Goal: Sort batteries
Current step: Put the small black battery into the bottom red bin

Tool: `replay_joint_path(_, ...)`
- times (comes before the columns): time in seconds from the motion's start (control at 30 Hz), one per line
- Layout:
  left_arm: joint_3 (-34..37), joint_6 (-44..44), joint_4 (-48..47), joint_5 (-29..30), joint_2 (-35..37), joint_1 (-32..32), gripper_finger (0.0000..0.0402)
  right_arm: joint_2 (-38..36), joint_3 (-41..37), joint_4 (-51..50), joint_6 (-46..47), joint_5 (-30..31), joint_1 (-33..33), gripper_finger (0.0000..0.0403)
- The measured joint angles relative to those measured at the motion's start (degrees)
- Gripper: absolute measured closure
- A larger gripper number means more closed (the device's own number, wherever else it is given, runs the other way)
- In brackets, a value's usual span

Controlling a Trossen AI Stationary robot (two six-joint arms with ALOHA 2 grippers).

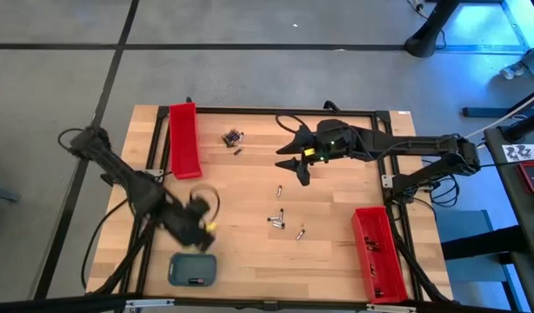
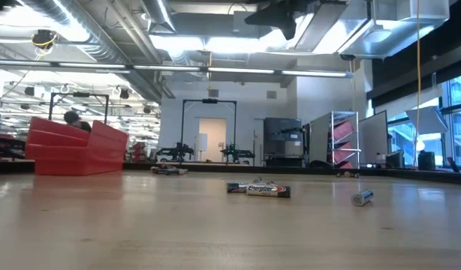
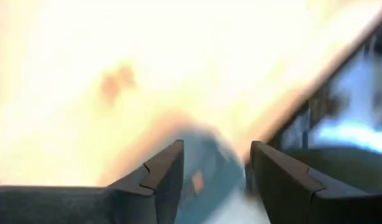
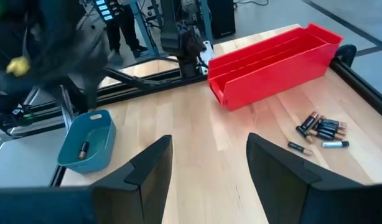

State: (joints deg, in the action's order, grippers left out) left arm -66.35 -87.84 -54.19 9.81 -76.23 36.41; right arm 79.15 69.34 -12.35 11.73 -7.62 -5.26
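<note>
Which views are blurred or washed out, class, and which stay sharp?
Left wrist view: smeared and glaring pale, though the left hand fingers stay crisp. High view: left arm motion-blurred above the blue-grey tray. Right wrist view: batteries sharp. Low view: bright ceiling lights.

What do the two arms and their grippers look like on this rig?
Both arms are dark, jointed, with black cables trailing off the table. The left gripper and the right gripper each carry a small yellow-green mark near the wrist. The wrist views show two dark, angular, wedge-shaped fingers per gripper.
</note>
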Motion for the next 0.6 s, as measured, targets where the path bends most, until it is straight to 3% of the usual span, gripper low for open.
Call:
replay_joint_path(0.1, 0.0, 9.69, -2.15, 4.13, 1.88, -8.79, 0.0249, -0.04, 0.04, -1.83, 0.16, -0.92, 0.04, 0.0198)
replay_joint_path(0.37, 0.02, 43.55, 1.84, 4.51, -2.45, -38.24, 0.0298, 0.01, 0.04, -10.76, 4.52, -3.5, 0.04, 0.0198)
replay_joint_path(0.47, 0.02, 52.16, 6.12, 4.7, -5.15, -46.72, 0.0304, -0.39, 0.04, -13.0, 6.88, -2.32, 0.04, 0.0198)
replay_joint_path(0.6, 0.04, 64.57, 12.25, 0.3, -10.02, -54.98, 0.0289, -1.4, 0.02, -13.41, 11.12, 0.22, 0.04, 0.0198)
